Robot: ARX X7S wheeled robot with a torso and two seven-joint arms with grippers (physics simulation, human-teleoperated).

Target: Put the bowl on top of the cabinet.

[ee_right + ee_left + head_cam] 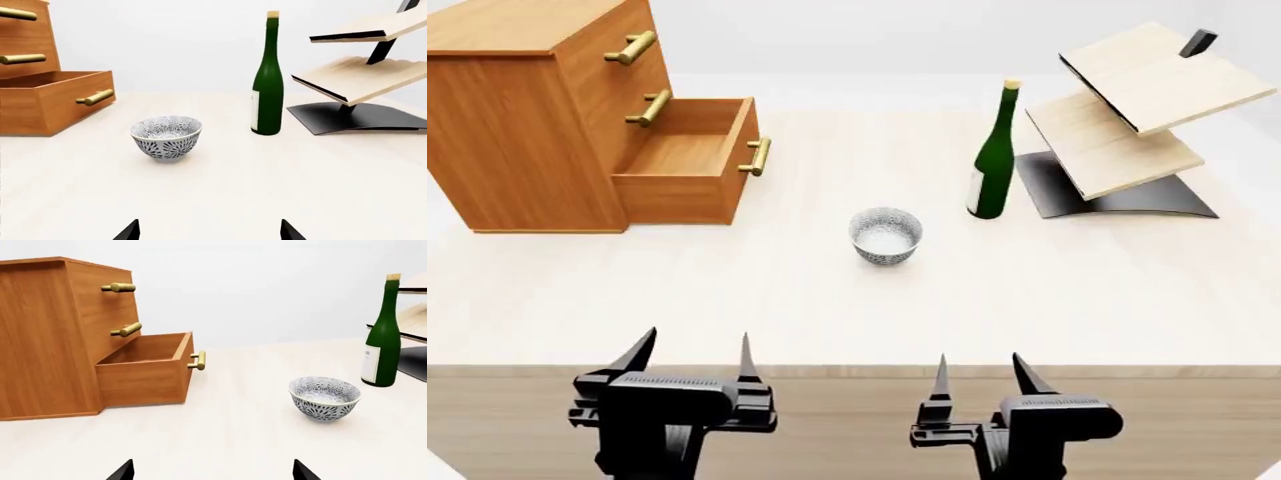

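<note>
While both our grippers, left gripper (691, 368) and right gripper (977, 374), hang spread and empty, small round leaf-patterned ceramic bowl (886, 236) sits upright on table ahead, between them, right of brown wooden cabinet (521, 120); neither arm clearly nearer.

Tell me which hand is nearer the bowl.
Right, narrowly. The right hand sits just right of the bowl, back at the table's near edge; the left hand sits further off to its left.
</note>
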